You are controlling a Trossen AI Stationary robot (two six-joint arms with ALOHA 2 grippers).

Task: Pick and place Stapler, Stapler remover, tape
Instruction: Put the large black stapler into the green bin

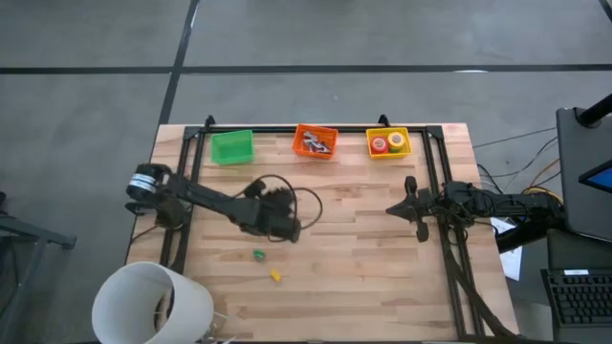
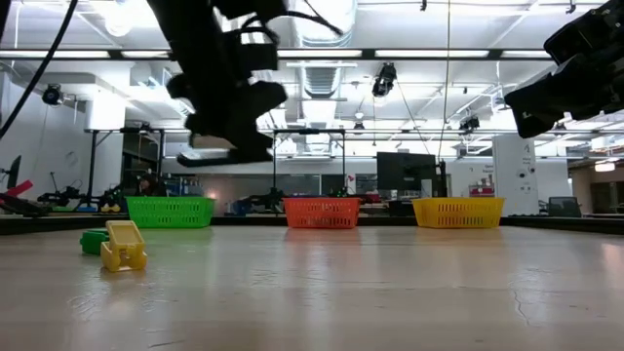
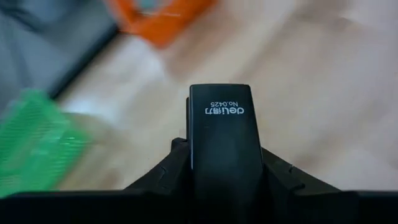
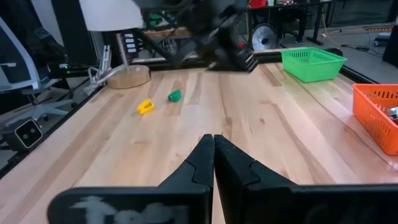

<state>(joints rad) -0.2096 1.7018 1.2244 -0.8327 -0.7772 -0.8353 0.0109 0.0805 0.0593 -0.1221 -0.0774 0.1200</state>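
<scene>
The left end effector (image 3: 225, 180) is clamped on the black stapler (image 3: 224, 143), carried clear above the middle of the bench (image 1: 382, 268), its long axis running straight out between the fingers. From there the three baskets lie ahead along the far edge: one green basket (image 1: 231, 146), one orange basket (image 1: 315, 141) and one yellow basket (image 1: 388, 142), which holds tape rolls (image 1: 387, 143). The right end effector (image 4: 213, 155) waits clenched and empty at the right side, farther from the stapler; one small yellow piece (image 1: 275, 276) and one green piece (image 1: 258, 254) lie on the bench.

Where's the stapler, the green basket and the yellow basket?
stapler (image 3: 225, 143): left wrist view, its black top.
green basket (image 1: 231, 147): high view, its floor.
yellow basket (image 2: 458, 213): low view, its front wall.
</scene>
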